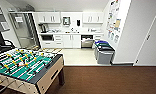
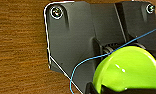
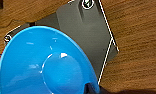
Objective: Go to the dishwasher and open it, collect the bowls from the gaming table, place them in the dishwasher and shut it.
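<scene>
1. You can't tell how either gripper's fingers stand; a green bowl (image 2: 129, 70) shows by the left wrist, a blue bowl (image 3: 44, 65) by the right
2. Your dishwasher (image 1: 87, 41) stands open at twelve o'clock, the foosball table (image 1: 24, 67) at nine

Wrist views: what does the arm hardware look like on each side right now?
Both wrists carry a flat dark grey plate, left and right, with rounded corners and shiny round screws. Pale edges outline the plates. A thin blue cable loops across the left one.
</scene>
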Controlling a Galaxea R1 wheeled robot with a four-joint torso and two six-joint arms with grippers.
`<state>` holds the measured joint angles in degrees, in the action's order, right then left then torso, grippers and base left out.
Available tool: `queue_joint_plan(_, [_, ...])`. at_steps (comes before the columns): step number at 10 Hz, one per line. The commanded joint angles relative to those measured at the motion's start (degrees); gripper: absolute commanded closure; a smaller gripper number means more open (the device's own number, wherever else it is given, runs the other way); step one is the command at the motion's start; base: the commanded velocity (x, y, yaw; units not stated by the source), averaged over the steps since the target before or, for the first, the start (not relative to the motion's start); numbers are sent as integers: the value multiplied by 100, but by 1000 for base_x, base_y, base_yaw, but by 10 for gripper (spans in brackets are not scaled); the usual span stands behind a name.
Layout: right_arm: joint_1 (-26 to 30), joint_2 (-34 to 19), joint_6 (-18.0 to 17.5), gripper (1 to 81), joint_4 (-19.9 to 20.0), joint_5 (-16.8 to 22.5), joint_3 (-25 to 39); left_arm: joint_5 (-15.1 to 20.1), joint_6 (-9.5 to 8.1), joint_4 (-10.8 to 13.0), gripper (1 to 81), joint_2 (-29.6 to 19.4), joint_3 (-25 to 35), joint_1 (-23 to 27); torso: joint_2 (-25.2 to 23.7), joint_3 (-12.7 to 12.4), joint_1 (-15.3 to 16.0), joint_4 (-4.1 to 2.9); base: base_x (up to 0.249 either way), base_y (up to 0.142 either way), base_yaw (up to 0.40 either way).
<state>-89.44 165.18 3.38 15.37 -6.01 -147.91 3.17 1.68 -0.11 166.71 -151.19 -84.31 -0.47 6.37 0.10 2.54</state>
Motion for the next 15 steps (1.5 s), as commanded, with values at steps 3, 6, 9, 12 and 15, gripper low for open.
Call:
queue_joint_plan(3, [176,-79,5,811,-8,355,9,386,34,29,811,-58,-16,226,0,0,2,0,189,-68,0])
queue_joint_plan(6, [176,-79,5,811,-17,355,0,386,34,29,811,-58,-16,217,-2,-2,-7,0,189,0,0])
queue_joint_plan(9, [168,-79,5,811,-8,355,0,386,34,29,811,-67,-16,217,-2,-2,-7,0,188,0,0])
queue_joint_plan(12, [168,-79,5,811,-17,355,0,386,34,29,811,-58,-16,226,0,0,-7,0,189,0,0])
queue_joint_plan(15, [176,-79,5,811,-8,355,0,386,34,37,811,-58,-16,217,0,0,-9,0,189,0,0])
